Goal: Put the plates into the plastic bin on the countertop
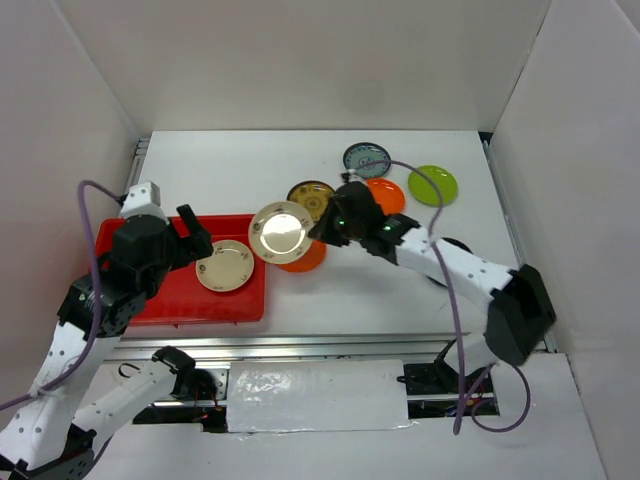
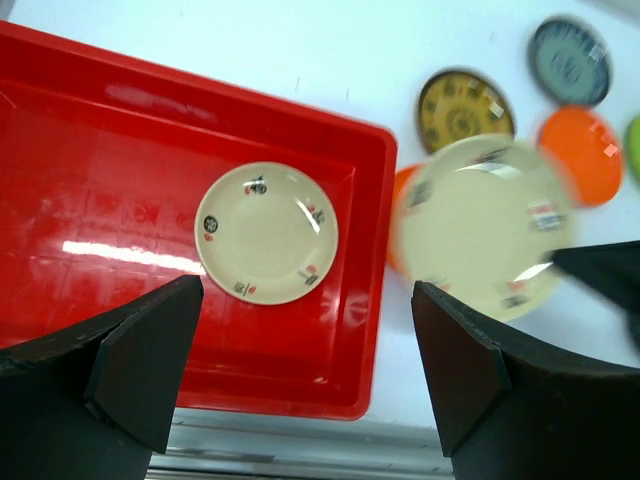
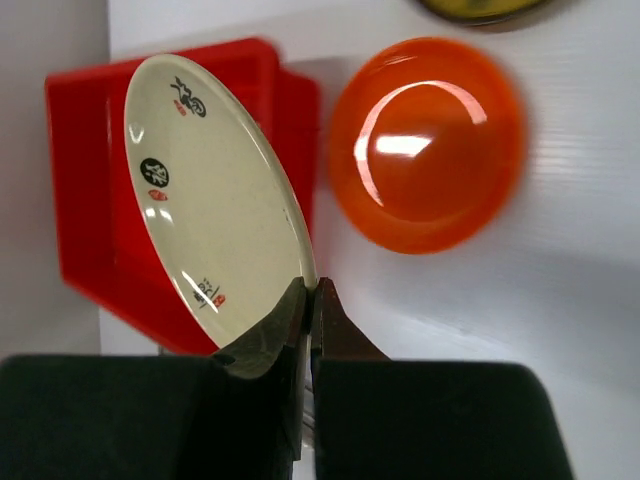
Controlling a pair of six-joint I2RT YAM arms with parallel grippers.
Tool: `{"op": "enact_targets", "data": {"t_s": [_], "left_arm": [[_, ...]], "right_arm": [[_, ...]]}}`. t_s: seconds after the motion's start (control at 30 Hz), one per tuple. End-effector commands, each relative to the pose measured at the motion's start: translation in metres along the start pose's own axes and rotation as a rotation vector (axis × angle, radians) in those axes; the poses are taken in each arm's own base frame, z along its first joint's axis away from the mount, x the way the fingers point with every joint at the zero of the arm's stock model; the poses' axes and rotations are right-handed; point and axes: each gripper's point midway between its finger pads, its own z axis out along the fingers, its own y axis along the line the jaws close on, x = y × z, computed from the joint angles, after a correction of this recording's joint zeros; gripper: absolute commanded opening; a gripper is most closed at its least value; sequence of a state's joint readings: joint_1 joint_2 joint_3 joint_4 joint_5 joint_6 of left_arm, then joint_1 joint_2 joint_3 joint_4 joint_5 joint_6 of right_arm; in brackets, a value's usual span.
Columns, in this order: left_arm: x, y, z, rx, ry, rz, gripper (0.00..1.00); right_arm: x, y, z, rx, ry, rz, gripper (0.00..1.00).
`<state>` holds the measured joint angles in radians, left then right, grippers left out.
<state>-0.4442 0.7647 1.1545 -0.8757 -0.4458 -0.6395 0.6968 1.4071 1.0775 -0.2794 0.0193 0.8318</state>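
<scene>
Right gripper (image 3: 310,295): fingers pinched shut on the rim of a round cream floral plate (image 1: 281,232). The plate is tilted and held off the surface at the centre of the top view, overlapping a glossy orange round plate (image 1: 306,262) that lies on the flat white countertop (image 1: 230,165).

Shallow red plastic bin (image 1: 160,308) sits at left of frame. A second cream floral plate (image 1: 224,265) lies flat inside it, toward its right end.

Left gripper (image 2: 305,335) hovers over the bin, jaws wide apart, holding nothing.

Upper centre-right of the top view: brown-yellow patterned plate (image 1: 311,197), blue-grey patterned plate (image 1: 366,158), another orange plate (image 1: 387,196), lime green plate (image 1: 433,184).
</scene>
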Motion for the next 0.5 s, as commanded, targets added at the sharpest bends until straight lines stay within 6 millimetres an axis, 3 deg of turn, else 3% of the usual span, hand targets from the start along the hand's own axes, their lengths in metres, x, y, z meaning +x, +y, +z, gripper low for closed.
{"op": "enact_targets", "data": {"t_s": [0.0,0.03,0.07,0.1,0.13,0.17,0.23,0.3,0.37,0.47], "left_arm": [[-0.025,0.008,-0.016,-0.033,-0.101,-0.088,0.99],[-0.025,0.008,-0.017,-0.031,-0.103,-0.087,0.99],[-0.024,0.008,-0.017,-0.027,-0.096,-0.084,0.99],[-0.023,0.008,-0.017,-0.028,-0.089,-0.078,0.99],[-0.021,0.009,-0.016,-0.034,-0.083,-0.075,0.99],[-0.020,0.010,-0.017,-0.034,-0.077,-0.070,0.99],[-0.019,0.013,-0.018,-0.043,-0.075,-0.056,0.99],[-0.019,0.016,-0.021,-0.047,-0.078,-0.039,0.99],[-0.019,0.018,-0.023,-0.050,-0.081,-0.032,0.99],[-0.018,0.022,-0.025,-0.056,-0.084,-0.012,0.99]], "right_arm": [[0.021,0.058,0.024,-0.121,0.098,-0.063,0.00],[0.021,0.086,0.025,-0.169,0.100,-0.081,0.00],[0.035,0.086,0.043,-0.148,0.139,-0.090,0.00],[0.030,0.108,0.045,-0.186,0.134,-0.094,0.00],[0.041,0.118,0.051,-0.195,0.157,-0.108,0.00],[0.054,0.113,0.069,-0.162,0.193,-0.108,0.00],[0.063,0.127,0.088,-0.174,0.215,-0.114,0.00],[0.062,0.139,0.098,-0.183,0.213,-0.113,0.00],[0.070,0.132,0.118,-0.151,0.232,-0.108,0.00],[0.071,0.132,0.132,-0.136,0.229,-0.102,0.00]]}}
